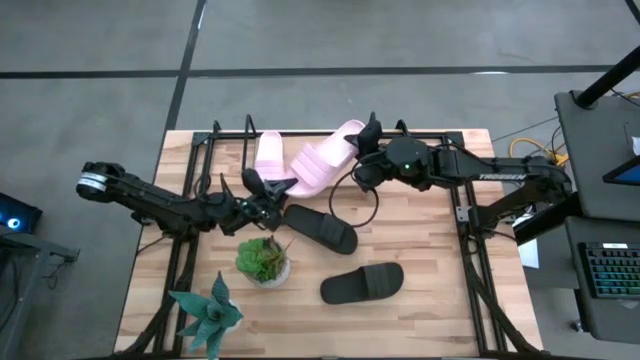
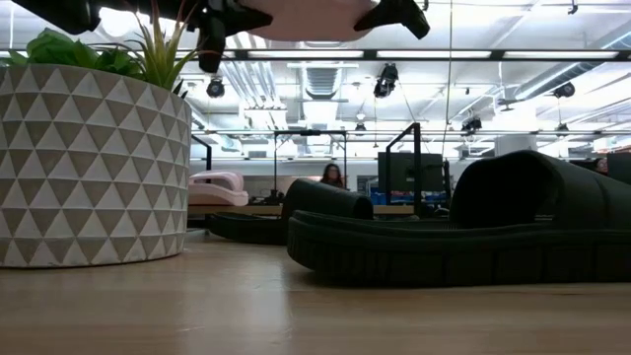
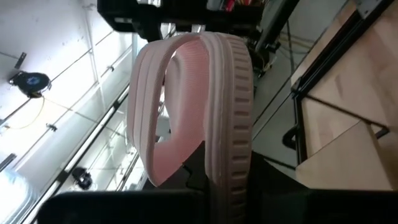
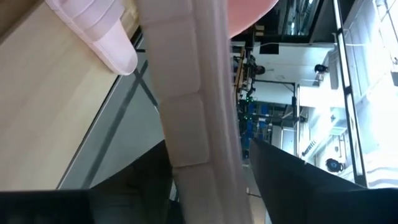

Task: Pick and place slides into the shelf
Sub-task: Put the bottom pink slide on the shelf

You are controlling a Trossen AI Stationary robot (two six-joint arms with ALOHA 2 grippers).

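A pale pink slide (image 1: 325, 160) hangs slanted in the air over the table's far middle, between my two grippers. It shows at the top of the low view (image 2: 306, 15). My left gripper (image 1: 268, 187) is shut on its near-left end. My right gripper (image 1: 367, 150) is closing on its far-right end. A second pink slide (image 1: 268, 155) sits in the black wire shelf (image 1: 214, 150) by the far edge. Two black slides (image 1: 320, 228) (image 1: 362, 283) lie sole down on the table. My left gripper pinches the held slide's near-left end (image 3: 221, 168), coming level from the table's left. The strap (image 3: 165, 93) arches just beyond the fingers. The slide is lifted clear and held sole down. My right gripper is closing on the slide's far-right end from the table's right. The ribbed sole edge (image 4: 199, 143) runs out from between the two fingers (image 4: 292, 180). That end is clear of the table.
A potted plant (image 1: 265, 260) in a patterned pot stands near my left gripper, and a spiky plant (image 1: 205, 310) stands at the near-left corner. Black arm-mount frames (image 1: 470, 240) run along both table sides. A person (image 2: 332, 176) sits in the room beyond.
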